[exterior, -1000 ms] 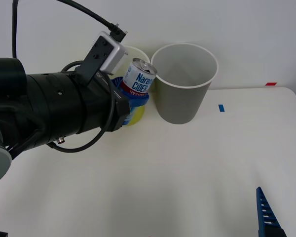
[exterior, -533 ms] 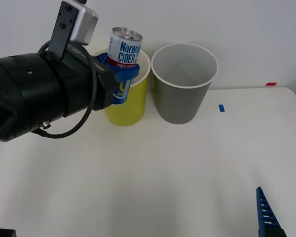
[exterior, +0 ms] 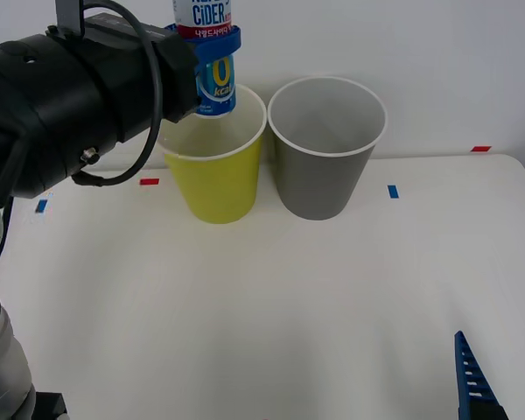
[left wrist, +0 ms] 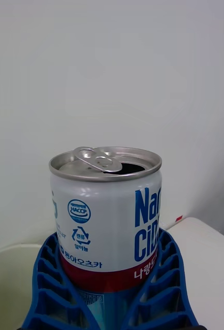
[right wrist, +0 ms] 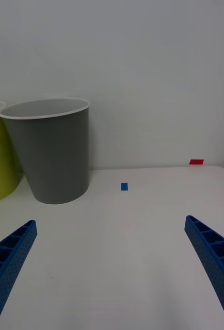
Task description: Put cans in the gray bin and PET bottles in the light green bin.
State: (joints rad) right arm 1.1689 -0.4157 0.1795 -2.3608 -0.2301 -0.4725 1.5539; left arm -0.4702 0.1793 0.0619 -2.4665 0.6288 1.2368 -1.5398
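Mid-carry, the left gripper (exterior: 212, 54) clamps the can (exterior: 206, 52) upright over the light green bin (exterior: 214, 166); the gray bin (exterior: 325, 149) lies beside it, needing a sideways shift before release, while the right gripper (right wrist: 112, 268) waits open.

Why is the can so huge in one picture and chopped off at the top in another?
Left wrist view: the blue, red-banded white-label can sits right before the lens in the left gripper, so it looms. Front view: the raised can crosses the picture's top edge above the yellow-green bin.

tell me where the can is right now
In the front view the can is upright in the left gripper, held up on the robot's left above the light green bin, with the gray bin beside it.
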